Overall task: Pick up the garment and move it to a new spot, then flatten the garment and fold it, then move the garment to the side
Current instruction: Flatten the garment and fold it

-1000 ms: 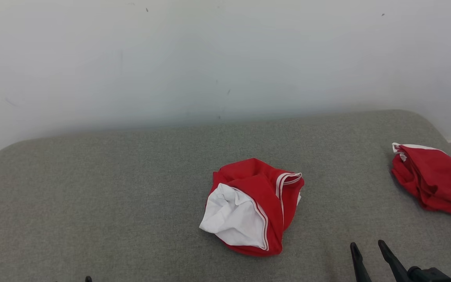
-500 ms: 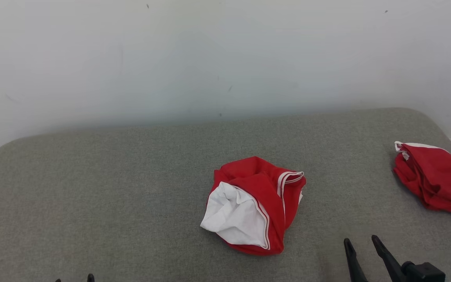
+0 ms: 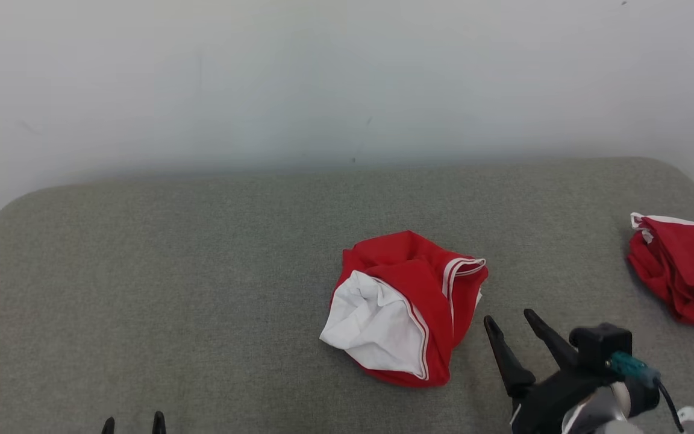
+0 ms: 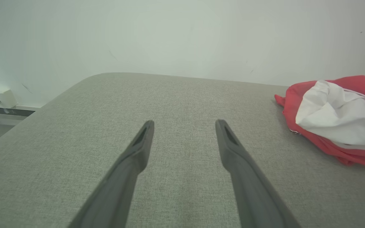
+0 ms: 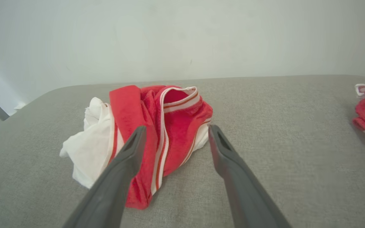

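Down at the lower right of the head view, the right gripper [image 3: 508, 317] has its two dark fingers spread apart with nothing between them. The tips point up and to the left, towards the near-right edge of the garment [image 3: 407, 295], and stop just short of the cloth. Seen along those fingers from the right wrist, the crumpled heap sits ahead and to the left, with only its right part between the two tips. I cannot tell how high the fingers ride above the surface.

The garment is a loose bundle of red fabric with white-and-red striped trim. A white panel spills out on its left side, and an open banded hem stands up at the top right. It lies on the grey padded surface [image 3: 202, 271], somewhat right of the middle.

The left gripper [image 3: 132, 419] shows as two fingertips at the bottom edge of the head view, well apart from the garment. From its own wrist camera its fingers are also spread and empty over bare grey fabric, with the bundle off to the right.

Another red garment [image 3: 684, 271] lies bunched near the right edge of the surface. A plain pale wall [image 3: 323, 78] stands behind.
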Tool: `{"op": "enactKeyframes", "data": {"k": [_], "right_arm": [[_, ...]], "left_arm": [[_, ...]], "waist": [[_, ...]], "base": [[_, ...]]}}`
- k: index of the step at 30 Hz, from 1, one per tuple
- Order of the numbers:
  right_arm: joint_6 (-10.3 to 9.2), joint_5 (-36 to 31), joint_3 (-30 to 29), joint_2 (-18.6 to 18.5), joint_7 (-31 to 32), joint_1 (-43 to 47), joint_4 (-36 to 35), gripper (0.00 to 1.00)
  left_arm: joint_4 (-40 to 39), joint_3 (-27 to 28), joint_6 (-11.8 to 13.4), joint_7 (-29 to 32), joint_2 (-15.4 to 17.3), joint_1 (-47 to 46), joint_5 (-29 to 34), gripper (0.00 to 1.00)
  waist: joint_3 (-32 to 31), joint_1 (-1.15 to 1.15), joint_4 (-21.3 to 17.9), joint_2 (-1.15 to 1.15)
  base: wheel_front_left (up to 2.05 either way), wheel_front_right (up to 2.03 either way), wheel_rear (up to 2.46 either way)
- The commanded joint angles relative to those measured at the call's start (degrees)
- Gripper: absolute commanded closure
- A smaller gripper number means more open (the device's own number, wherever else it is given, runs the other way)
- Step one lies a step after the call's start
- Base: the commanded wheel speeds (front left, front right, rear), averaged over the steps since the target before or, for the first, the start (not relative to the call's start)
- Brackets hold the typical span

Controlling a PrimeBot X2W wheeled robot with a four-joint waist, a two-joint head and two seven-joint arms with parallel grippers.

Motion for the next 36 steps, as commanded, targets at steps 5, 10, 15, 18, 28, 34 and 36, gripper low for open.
{"op": "enactKeyframes", "data": {"k": [5, 10, 15, 18, 28, 34, 36], "right_arm": [[-0.13, 2.6, -1.2, 2.0, 6.6, -6.5, 3.8, 0.0], [-0.13, 2.8, -2.3, 3.4, 11.2, -10.8, 8.2, 0.0], [-0.13, 3.3, -3.6, 4.4, 11.9, -13.2, 12.5, 0.0], [-0.13, 1.4, -6.0, 3.9, 10.0, -14.7, 14.8, 0.0], [-0.12, -2.6, -11.9, 6.0, 5.5, -15.8, 18.6, 0.0], [-0.13, -2.1, -11.0, 6.5, 6.0, -15.9, 19.8, 0.0], [-0.12, -1.6, -10.2, 6.7, 6.1, -16.6, 20.3, 0.0]], "left_arm": [[0.3, -1.6, 0.0, -0.2, -0.1, -1.2, 0.2, 0.0], [0.5, -3.0, 0.0, -0.2, -0.1, -1.8, 0.4, 0.0], [0.4, -3.5, 0.0, -0.2, -0.1, -2.5, 0.8, 0.0], [0.3, -3.9, -0.1, -0.2, -0.1, -2.8, 1.0, 0.0], [-0.3, -5.1, -0.1, -0.2, -0.1, -3.0, 0.9, 0.0], [-0.4, -5.1, -0.1, -0.2, -0.1, -2.7, 0.9, 0.0], [-0.4, -5.0, -0.1, -0.2, -0.1, -2.8, 0.8, 0.0]], "waist": [[2.0, 0.0, 2.4, 0.0], [3.4, 0.0, 4.5, 0.0], [4.3, 0.0, 6.7, 0.0], [4.8, 0.0, 7.7, 0.0], [5.6, 0.0, 9.3, 0.0], [5.8, 0.0, 9.2, 0.0], [6.0, 0.0, 9.2, 0.0]], "base": [[0.0, 0.0, 0.0], [0.0, 0.0, 0.0], [0.0, 0.0, 0.0], [0.0, 0.0, 0.0], [0.0, 0.0, 0.0], [0.0, 0.0, 0.0], [0.0, 0.0, 0.0]]}}
